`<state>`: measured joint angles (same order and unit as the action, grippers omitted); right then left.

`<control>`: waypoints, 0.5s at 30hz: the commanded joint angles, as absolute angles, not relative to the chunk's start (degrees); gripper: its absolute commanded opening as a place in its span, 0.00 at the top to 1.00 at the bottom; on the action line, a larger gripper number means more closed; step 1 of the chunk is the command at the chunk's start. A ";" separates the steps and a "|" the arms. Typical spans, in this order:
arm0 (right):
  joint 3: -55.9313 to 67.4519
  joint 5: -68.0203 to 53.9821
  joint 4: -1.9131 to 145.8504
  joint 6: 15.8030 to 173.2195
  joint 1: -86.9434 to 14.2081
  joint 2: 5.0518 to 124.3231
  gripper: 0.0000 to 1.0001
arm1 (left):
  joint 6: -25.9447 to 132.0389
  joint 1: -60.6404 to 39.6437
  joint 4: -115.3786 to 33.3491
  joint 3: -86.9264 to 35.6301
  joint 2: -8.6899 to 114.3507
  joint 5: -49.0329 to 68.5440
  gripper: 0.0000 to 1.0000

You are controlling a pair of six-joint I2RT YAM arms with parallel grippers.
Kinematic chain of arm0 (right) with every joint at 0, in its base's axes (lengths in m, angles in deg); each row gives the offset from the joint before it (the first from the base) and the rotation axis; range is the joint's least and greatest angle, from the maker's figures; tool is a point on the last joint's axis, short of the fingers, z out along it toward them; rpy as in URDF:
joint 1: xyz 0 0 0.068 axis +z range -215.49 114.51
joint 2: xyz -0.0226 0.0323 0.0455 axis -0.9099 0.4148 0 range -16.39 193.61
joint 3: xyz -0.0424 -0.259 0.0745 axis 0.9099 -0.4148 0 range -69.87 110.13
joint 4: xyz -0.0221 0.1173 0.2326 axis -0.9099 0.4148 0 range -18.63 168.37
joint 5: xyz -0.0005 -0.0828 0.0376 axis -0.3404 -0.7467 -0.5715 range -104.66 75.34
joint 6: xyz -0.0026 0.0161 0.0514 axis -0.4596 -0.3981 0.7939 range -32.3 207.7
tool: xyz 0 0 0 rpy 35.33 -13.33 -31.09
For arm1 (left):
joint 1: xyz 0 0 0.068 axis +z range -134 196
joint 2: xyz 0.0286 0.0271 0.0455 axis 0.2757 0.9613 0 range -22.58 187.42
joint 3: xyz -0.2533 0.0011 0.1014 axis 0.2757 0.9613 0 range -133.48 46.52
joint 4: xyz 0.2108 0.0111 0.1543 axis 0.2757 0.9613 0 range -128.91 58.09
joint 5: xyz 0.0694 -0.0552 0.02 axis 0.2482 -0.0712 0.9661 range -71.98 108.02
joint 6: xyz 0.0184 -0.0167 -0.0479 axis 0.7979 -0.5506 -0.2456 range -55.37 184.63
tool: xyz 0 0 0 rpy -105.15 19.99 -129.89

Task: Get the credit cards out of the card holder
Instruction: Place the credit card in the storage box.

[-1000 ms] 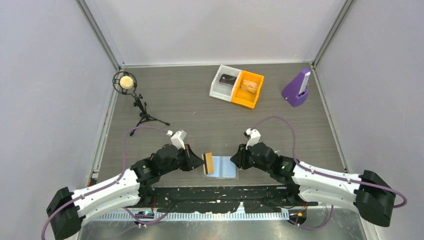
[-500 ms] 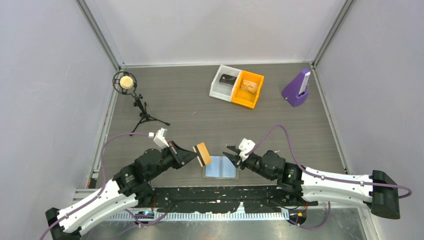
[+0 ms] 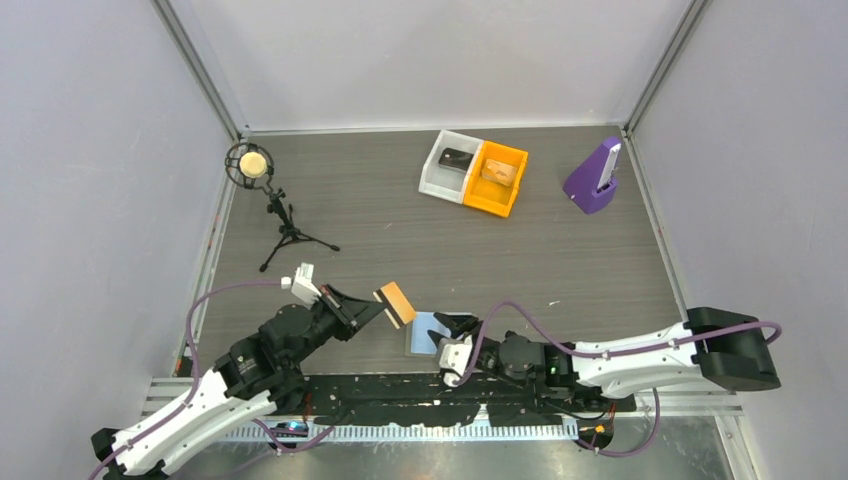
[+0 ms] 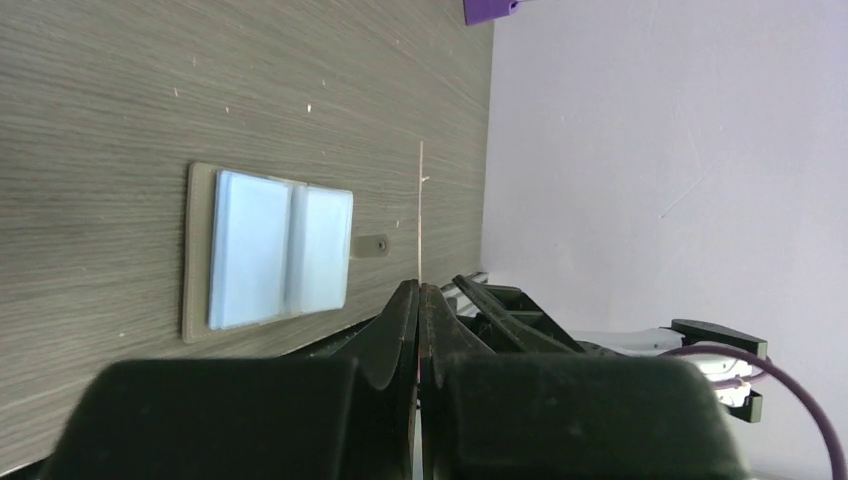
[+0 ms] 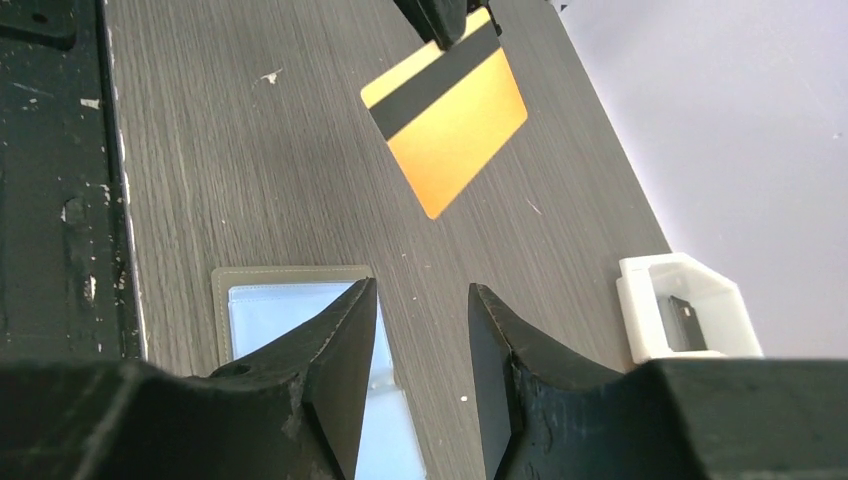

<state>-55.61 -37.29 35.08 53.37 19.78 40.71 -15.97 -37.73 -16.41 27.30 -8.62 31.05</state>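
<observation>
Your left claw (image 3: 376, 303) was clamped shut on a gold plastic card with a black stripe (image 5: 445, 120), pinching its stripe end. The card hung tilted, clear of the grey wood-grain tabletop (image 3: 400, 220), likely so it could be carried off.

The grey-brown bifold card holder (image 4: 265, 250) lay opened flat near the front edge, with its light blue panels up and its pockets reachable.

Your right claw (image 5: 420, 300) hovered well above the holder with its jaws parted and nothing between them, probably moving in to take the card from your left claw.

You could not tell whether any cards remained inside.
</observation>
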 commanded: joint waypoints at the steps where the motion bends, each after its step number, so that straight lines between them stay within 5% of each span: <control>1: -53.47 -40.94 24.14 46.71 21.92 44.10 0.54 | -20.42 -37.88 -21.58 28.92 -7.32 28.61 1.00; 15: -48.96 -43.84 21.12 41.34 25.06 55.26 0.51 | -25.04 -37.88 -29.26 33.61 -4.87 24.63 1.00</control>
<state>-51.44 -40.86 25.81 44.21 23.95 53.08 -23.75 -37.73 -24.80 33.88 -4.47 25.42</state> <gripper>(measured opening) 0.470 0.009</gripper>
